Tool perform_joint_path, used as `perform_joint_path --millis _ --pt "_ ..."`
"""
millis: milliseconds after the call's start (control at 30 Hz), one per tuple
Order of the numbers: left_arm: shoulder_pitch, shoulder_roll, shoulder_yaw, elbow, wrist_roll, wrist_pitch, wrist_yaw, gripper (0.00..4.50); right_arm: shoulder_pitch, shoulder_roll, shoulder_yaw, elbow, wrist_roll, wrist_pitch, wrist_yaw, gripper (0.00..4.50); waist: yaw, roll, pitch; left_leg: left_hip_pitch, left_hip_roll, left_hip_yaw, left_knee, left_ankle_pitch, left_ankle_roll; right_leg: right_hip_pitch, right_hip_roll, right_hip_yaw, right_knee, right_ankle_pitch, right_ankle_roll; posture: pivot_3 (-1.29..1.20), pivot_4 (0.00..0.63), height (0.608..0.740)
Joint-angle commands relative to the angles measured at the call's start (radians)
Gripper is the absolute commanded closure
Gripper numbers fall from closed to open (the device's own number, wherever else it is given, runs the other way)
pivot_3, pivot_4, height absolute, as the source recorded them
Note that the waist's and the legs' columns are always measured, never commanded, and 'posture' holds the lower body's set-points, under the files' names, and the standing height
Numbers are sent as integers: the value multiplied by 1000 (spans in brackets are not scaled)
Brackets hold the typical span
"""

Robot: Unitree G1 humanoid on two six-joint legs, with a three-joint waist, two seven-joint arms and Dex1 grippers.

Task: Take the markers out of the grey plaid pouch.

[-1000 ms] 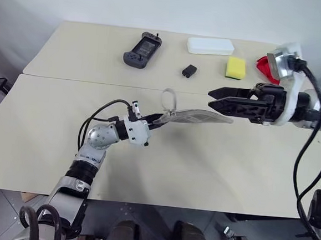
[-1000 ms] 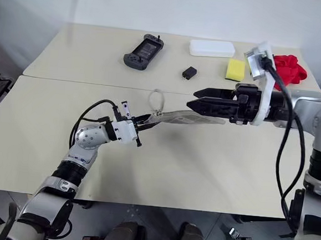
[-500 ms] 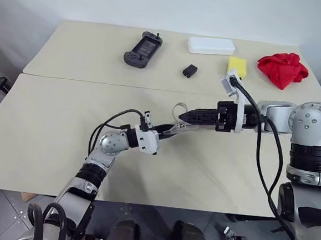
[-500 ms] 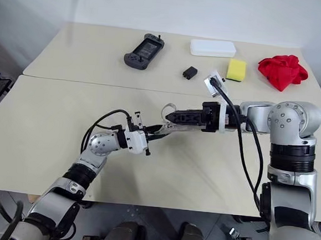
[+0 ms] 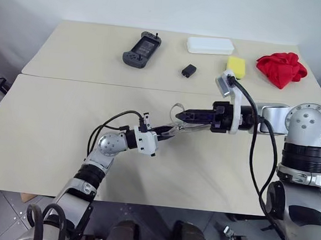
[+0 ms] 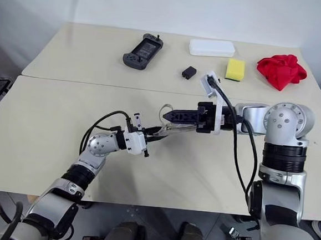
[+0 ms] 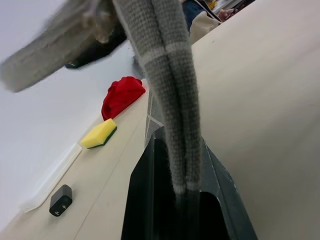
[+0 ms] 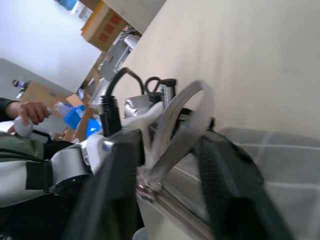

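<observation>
While left gripper pinches pouch, right gripper reaches level.

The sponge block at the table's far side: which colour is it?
Yellow; the sponge block shows best in the right eye view.

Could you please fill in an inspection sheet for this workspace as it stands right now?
Surface: two beige tables pushed together, seam running across.
Job's things: flat grey plaid fabric pouch held above the table between both grippers, pale ring pull sticking up; markers: nothing seen.
Clutter: dark grey game controller, white flat box, small black block, yellow sponge block, crumpled red cloth, all on the far table.
Grippers: left gripper shut on the pouch's edge; right gripper at the ring pull, fingers either side of it.
Cables: black cable looping off the left wrist; black cable hanging from the right wrist.
Surroundings: white wall, grey floor.
</observation>
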Motion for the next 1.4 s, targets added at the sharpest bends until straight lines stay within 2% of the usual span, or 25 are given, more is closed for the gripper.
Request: perform_joint_path --millis 33,67,200,300,400,600,700,867,933,1000,1100,1267,1400 --pt "5 -4 0 -32 -48 19 -15 4500 -3 7 -42 -42 31 -32 19 4196 0 0 0 0 0 0 0 0 0 0 0 0 0 0 0 0 150 740" --pt "8 -5 2 -38 -64 32 -25 4500 2 10 -52 -44 37 -42 22 4485 0 0 0 0 0 0 0 0 0 0 0 0 0 0 0 0 150 740" --pt "25 -19 18 -103 -211 176 -119 4500 4 30 -143 -26 76 -85 11 4485 0 0 0 0 0 0 0 0 0 0 0 0 0 0 0 0 150 740" --pt "73 -12 37 -233 -396 427 -221 4500 12 -11 -210 -16 87 -115 17 4485 0 0 0 0 0 -1 0 0 0 0 0 0 0 0 0 0 150 740" --pt "124 17 56 -338 -519 643 -297 4500 21 -53 -248 17 58 -156 -3 4485 -2 0 0 0 1 -1 0 0 0 0 0 1 0 0 0 0 150 740" --pt "188 63 116 -454 -663 951 -336 4500 74 -169 -257 79 -7 -251 23 4485 -1 1 0 0 0 1 0 0 0 0 0 1 0 0 0 0 150 740" --pt "187 46 159 -462 -690 1021 -313 4500 109 -209 -245 86 -30 -286 56 4485 2 1 1 0 0 1 0 0 0 0 0 1 0 0 0 0 150 740" --pt "174 23 210 -429 -660 1018 -300 4500 141 -235 -284 85 -24 -319 69 4485 1 1 1 0 0 2 0 0 0 0 0 1 0 0 0 0 150 740" --pt "170 25 198 -421 -614 974 -315 4500 150 -230 -281 64 -7 -315 77 4485 1 1 1 0 0 2 -1 0 0 0 0 1 -1 0 0 0 150 740" --pt "161 30 162 -405 -517 848 -336 4500 152 -217 -266 31 13 -291 73 4485 1 1 1 0 0 2 -1 0 0 0 0 1 -1 0 0 0 150 740" --pt "123 20 133 -370 -413 675 -346 4500 122 -214 -257 19 68 -208 64 3878 8 1 1 0 0 5 0 0 0 0 1 1 -1 0 0 0 150 740" --pt "60 -13 93 -267 -300 384 -364 4500 77 -236 -239 22 122 -130 84 2301 22 1 1 0 0 7 0 0 0 0 1 1 -2 0 0 0 150 740" --pt "28 -48 69 -167 -235 209 -336 4500 58 -232 -184 32 99 -84 61 986 25 1 1 0 0 8 0 0 0 0 1 1 -2 0 0 0 150 740"
